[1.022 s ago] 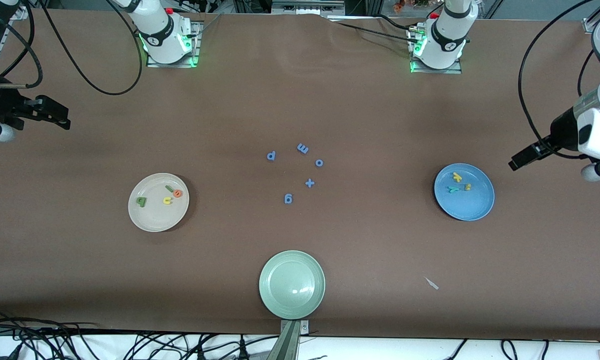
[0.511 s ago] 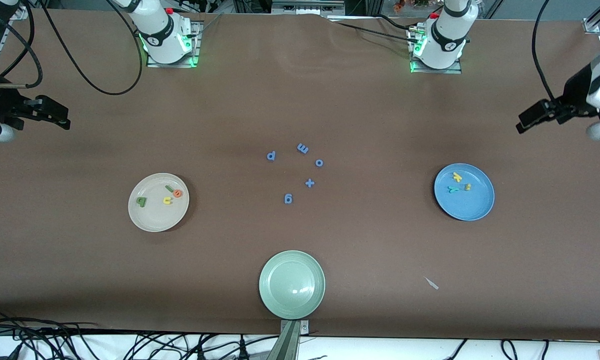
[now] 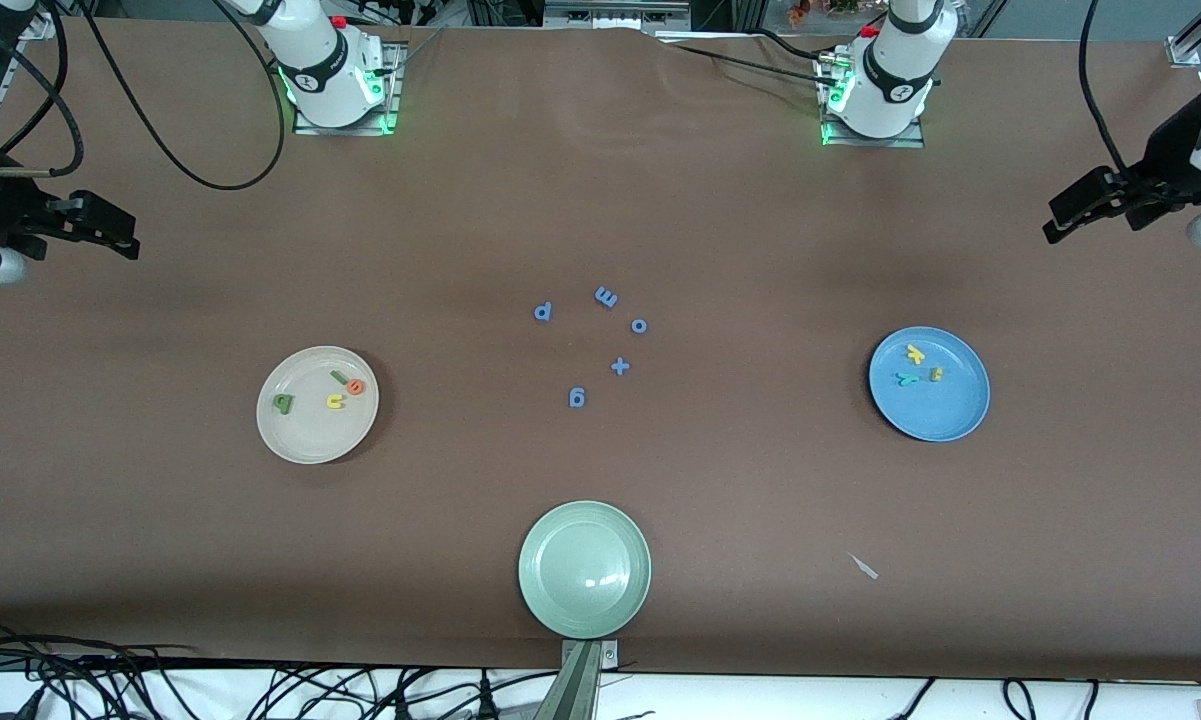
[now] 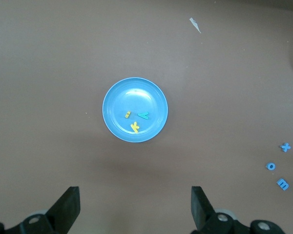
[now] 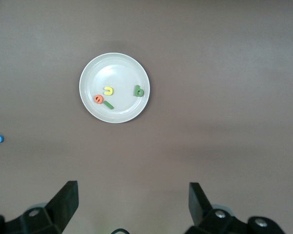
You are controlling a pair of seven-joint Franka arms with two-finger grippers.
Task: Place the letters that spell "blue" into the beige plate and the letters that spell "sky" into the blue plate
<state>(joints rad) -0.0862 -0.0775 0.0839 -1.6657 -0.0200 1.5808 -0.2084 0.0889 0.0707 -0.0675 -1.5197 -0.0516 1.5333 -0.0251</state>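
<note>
The beige plate (image 3: 300, 435) is showing plain cream, carrying an olive-green b (image 3: 282, 403), a dark green bar (image 3: 339, 377), a yellow u (image 3: 335, 401) and an orange e (image 3: 357, 386). The blue plate (image 3: 945, 415) is showing medium blue under a yellow k (image 3: 915, 353), a yellow s (image 3: 935, 374) and a teal y (image 3: 906, 378). At the frame's centre, loose letters (image 3: 606, 297) are showing all blue on the brown table (image 3: 760, 250), and a pale green plate (image 3: 584, 569) is sitting at bottom centre.

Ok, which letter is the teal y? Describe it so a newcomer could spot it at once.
Find the blue plate toward the left arm's end of the table. Three small letters lie in it; the teal y sits beside the yellow s, nearer the front camera than the yellow k. It is the only teal piece there.
</note>
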